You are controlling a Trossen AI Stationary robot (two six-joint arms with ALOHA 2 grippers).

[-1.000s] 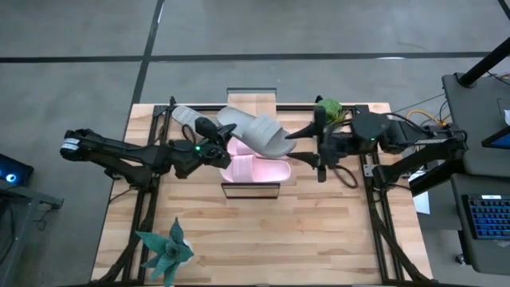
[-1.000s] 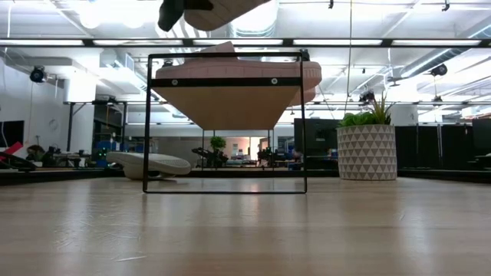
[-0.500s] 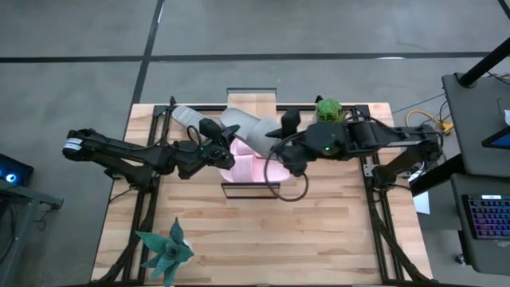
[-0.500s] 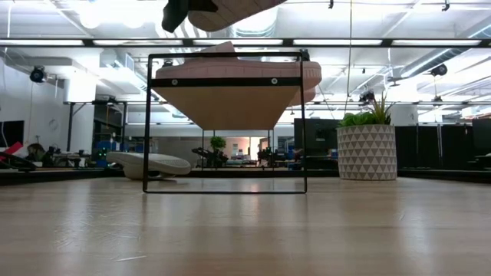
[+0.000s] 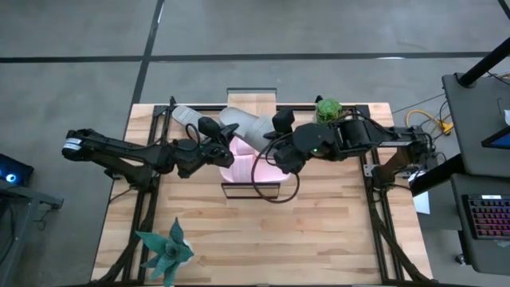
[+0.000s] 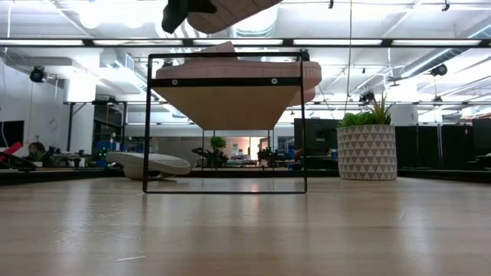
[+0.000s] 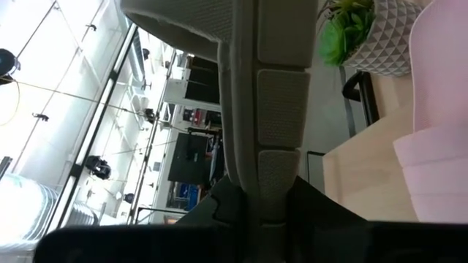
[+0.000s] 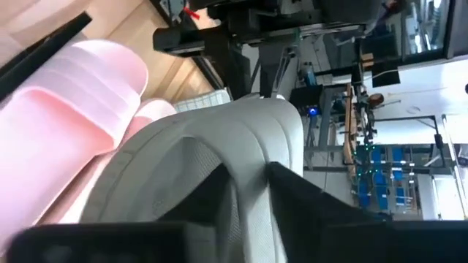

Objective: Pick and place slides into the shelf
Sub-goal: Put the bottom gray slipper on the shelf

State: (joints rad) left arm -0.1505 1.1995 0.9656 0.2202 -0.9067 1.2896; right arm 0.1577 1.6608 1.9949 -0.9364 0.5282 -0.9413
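A grey slide (image 5: 249,127) hangs in the air over the shelf (image 5: 251,187), and my left gripper is shut on it while my right gripper is still closing on it. My left gripper (image 5: 211,145) is at its left end and my right gripper (image 5: 275,147) at its right part. In the low view the slide (image 6: 230,11) is above the shelf's black frame (image 6: 226,80). Two pale pink slides (image 5: 251,166) lie on the shelf's top. A second grey slide (image 5: 185,114) lies flat on the table at the far left of the shelf. My left gripper pinches the slide's sole edge (image 7: 267,175) at its left end between its two fingers. It comes level from the table's left. The slide reaches away from the fingers, lifted clear of the shelf. My right gripper is closing on the slide's wide strap (image 8: 252,146) at its edge. One finger (image 8: 212,186) seems to be under the strap's arch and the other (image 8: 296,193) outside it. It comes from the table's right, slanting down. The slide is clear of the pink slides below.
A potted plant (image 5: 328,109) in a patterned pot stands at the far right of the shelf, close to my right arm. A green paper-like plant (image 5: 166,251) stands at the near left corner. A cable loop (image 5: 275,190) hangs from my right arm over the shelf's near end.
My right gripper has gone toward the table's left, from beside the potted plant to the grey slide. There it is closing on the slide's strap. My left gripper and the slide have stayed nearly where they were.
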